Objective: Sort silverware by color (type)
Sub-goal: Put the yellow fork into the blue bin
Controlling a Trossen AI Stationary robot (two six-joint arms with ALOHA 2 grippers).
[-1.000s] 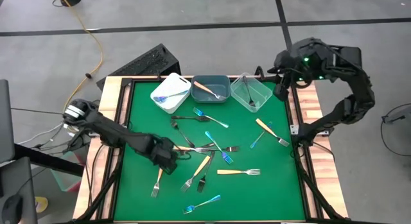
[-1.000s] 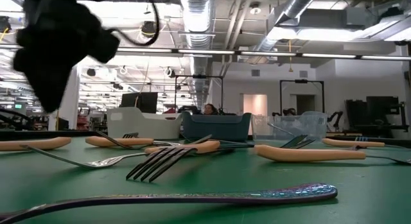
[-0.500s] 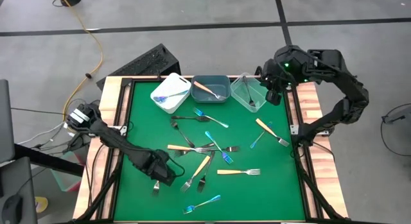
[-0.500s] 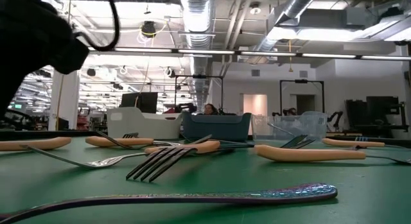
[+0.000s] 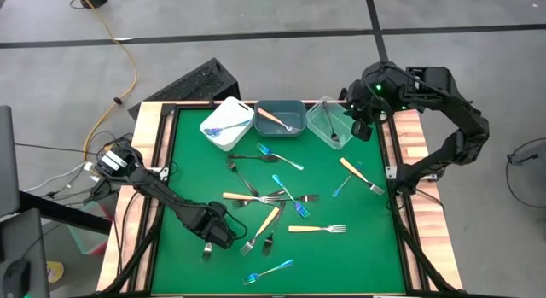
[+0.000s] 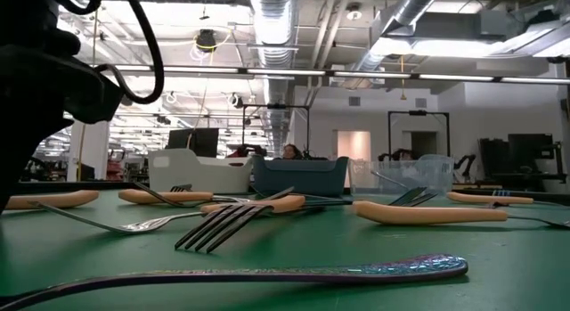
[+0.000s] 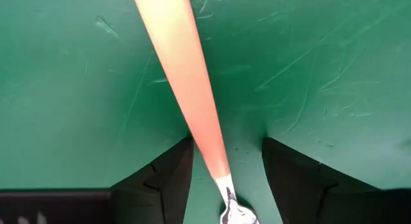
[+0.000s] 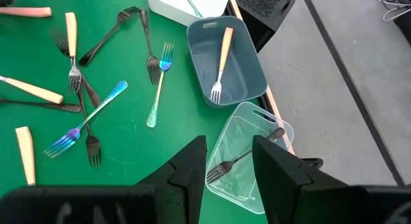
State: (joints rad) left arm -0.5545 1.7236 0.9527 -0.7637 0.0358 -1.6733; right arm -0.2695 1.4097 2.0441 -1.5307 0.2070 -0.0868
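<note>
Left wrist view, orange-handled fork [image 7: 192,89] between open left tool [image 7: 226,179] fingers

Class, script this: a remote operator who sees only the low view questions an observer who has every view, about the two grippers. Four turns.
Operator: From the low view I can't find the left gripper. Where is it?
Observer: The left gripper is low at the green table, fingers open on either side of an orange-handled fork.
Operator: And the right gripper?
Observer: The right gripper hovers open above the clear bin, where a black fork lies.
</note>
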